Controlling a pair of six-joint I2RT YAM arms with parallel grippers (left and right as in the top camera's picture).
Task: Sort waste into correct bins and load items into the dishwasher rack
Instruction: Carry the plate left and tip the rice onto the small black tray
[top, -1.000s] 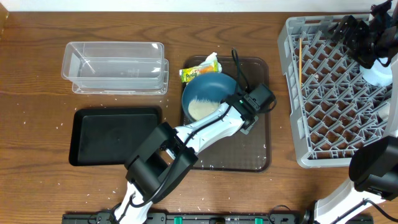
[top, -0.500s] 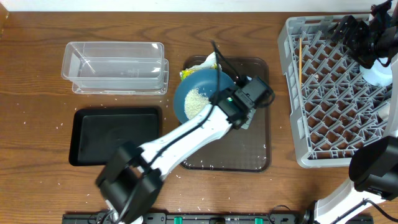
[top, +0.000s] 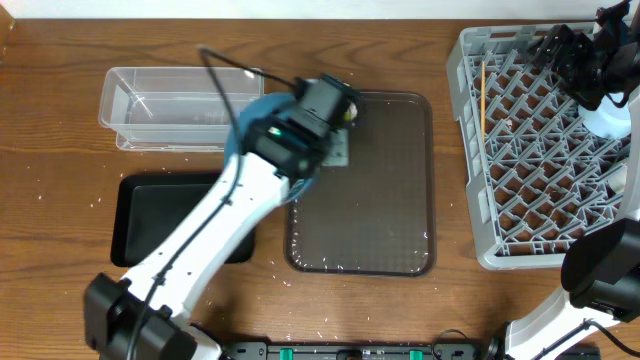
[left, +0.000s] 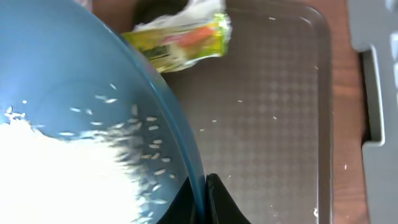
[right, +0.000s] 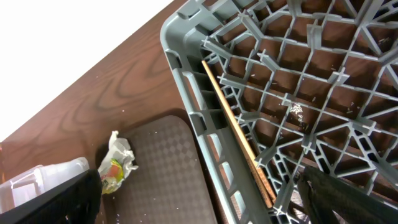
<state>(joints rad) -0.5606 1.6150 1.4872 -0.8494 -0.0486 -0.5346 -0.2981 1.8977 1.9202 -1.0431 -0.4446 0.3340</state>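
Observation:
My left gripper (left: 204, 200) is shut on the rim of the dark-blue dish (left: 93, 81), which holds white rice (left: 43, 168). In the overhead view the dish (top: 243, 128) is held above the near right corner of the clear tub (top: 170, 105), mostly hidden under my left gripper (top: 305, 150). The yellow-green wrapper (left: 180, 40) lies with a crumpled white bit at the brown tray's far left corner. My right gripper (right: 205, 208) is open and empty above the grey rack (top: 540, 170). Chopsticks (top: 483, 95) lie in the rack. The bowl and cup are at the rack's right side, partly hidden by my right arm.
The black tray (top: 150, 220) sits in front of the clear tub, partly under my left arm. The dark brown serving tray (top: 370, 200) lies between the bins and the rack, with stray rice grains on it. My right arm hangs over the rack's far right corner.
My left gripper has lifted the dish with the rice off the brown tray and carried it left and back, to the clear tub. The right arm has not moved.

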